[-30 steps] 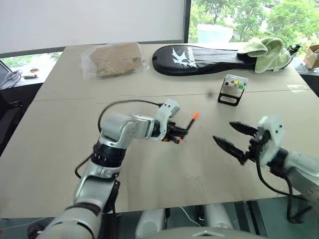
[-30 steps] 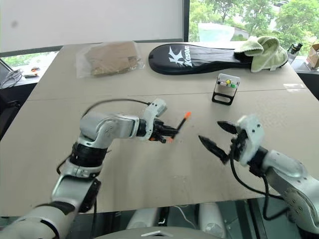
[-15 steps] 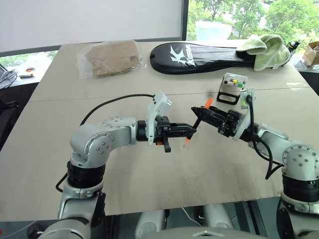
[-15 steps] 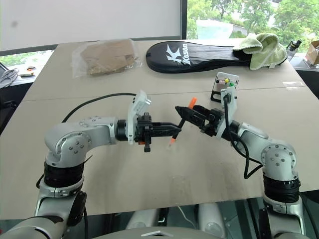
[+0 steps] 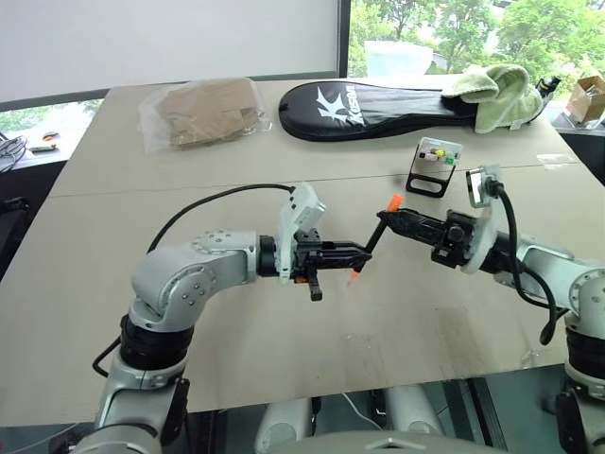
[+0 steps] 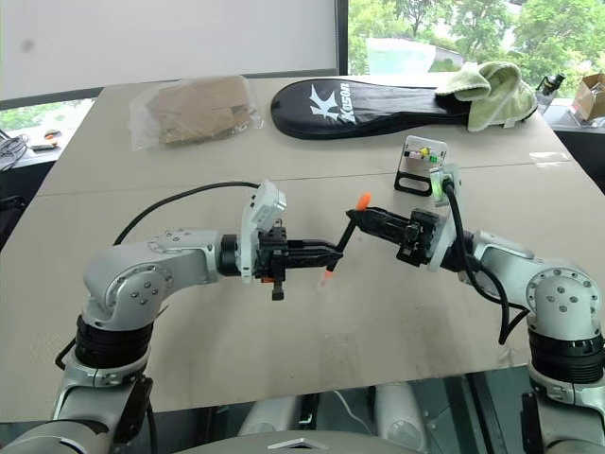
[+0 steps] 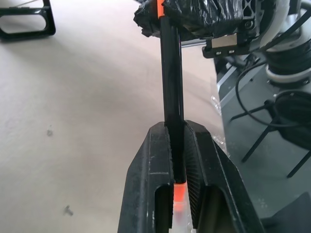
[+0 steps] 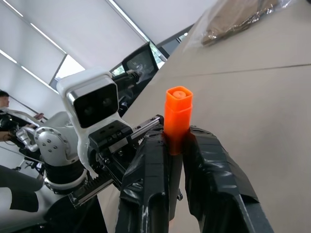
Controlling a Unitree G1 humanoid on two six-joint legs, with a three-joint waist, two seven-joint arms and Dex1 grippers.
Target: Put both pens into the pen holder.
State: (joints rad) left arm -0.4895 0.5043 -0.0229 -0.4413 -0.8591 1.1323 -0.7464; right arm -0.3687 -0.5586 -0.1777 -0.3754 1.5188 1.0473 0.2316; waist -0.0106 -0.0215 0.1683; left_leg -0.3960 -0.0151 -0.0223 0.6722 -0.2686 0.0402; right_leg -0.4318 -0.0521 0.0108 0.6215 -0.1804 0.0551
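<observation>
It looks like an office or meeting room: a long pale table (image 5: 113, 284) of two joined tops stands before a white roller blind (image 5: 170, 38) and tall windows (image 5: 454, 28) onto green trees. A dark office chair (image 5: 11, 236) sits at its side (a person sits further back, in the right wrist view).

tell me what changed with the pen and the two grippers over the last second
The right gripper, open and apart a second ago, swung in and shut on the upper orange end of the black pen. The left gripper kept its grip near the lower end. The pen holder stayed put.
</observation>
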